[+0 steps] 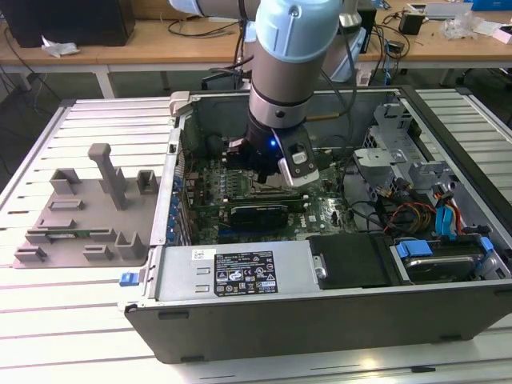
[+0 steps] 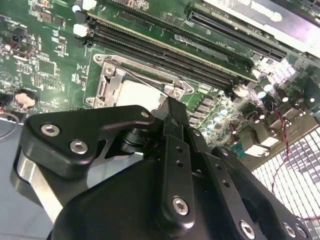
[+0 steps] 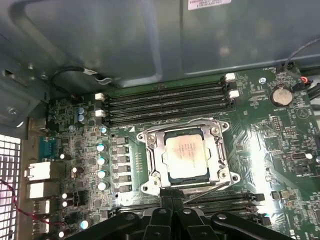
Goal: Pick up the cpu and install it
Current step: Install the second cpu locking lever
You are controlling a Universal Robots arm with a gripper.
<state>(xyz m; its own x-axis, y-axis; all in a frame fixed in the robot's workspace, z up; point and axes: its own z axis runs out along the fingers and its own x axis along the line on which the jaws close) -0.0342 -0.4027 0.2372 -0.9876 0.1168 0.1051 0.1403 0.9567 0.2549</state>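
Observation:
The cpu (image 3: 187, 155), a small silvery square chip, lies flat inside the metal socket frame (image 3: 150, 155) on the green motherboard. In the second wrist view the cpu (image 2: 132, 94) shows as a pale patch in the socket frame (image 2: 107, 75). My gripper (image 3: 171, 192) hangs just over the frame's edge, beside the cpu and not holding it. Its black fingers are together with nothing between them, and a thin wire lever (image 3: 210, 190) runs next to their tips. From the second wrist camera the gripper (image 2: 170, 107) points down at the same edge. The arm's wrist (image 1: 276, 152) reaches down into the open computer case (image 1: 240, 328).
Black memory slots (image 3: 165, 102) run along the socket. A dark expansion card (image 1: 260, 214) and the power supply (image 1: 232, 272) lie toward the case's front wall. Cables and a drive cage (image 1: 432, 200) crowd the exterior view's right. A grey plastic tray with upright posts (image 1: 80, 208) stands outside the case.

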